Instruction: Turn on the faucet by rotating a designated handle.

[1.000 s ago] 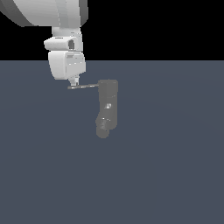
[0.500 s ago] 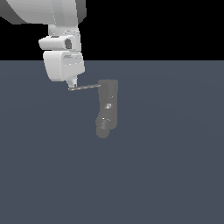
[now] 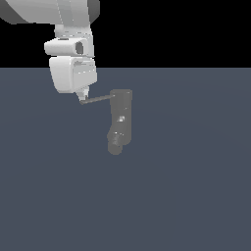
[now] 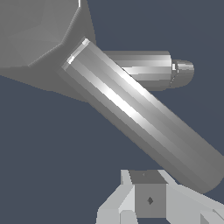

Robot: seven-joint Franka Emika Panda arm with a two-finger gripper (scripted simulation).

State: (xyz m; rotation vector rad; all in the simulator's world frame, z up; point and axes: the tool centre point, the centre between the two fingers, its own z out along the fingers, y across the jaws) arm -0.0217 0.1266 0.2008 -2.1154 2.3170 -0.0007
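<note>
The faucet (image 3: 120, 120) is a dull grey upright body on the dark floor, with its spout stub (image 3: 114, 146) at the lower end. The handle (image 3: 97, 100) is a thin dark rod sticking out from the faucet's top toward the exterior view's left. My gripper (image 3: 83, 97) is shut into one white point that touches the rod's free end from above. In the wrist view the handle (image 4: 140, 118) runs diagonally as a thick shiny rod, the faucet (image 4: 140, 66) lies behind it, and my gripper (image 4: 148, 197) sits just by the rod's free end.
The white hand and arm (image 3: 72, 59) hang over the exterior view's upper left. A flat dark blue-grey floor (image 3: 186, 196) surrounds the faucet. A grey faceted mass (image 4: 35, 35) fills one corner of the wrist view.
The handle's free end has dipped slightly. My hand has shifted a little above it, with its tip still at the rod's end.
</note>
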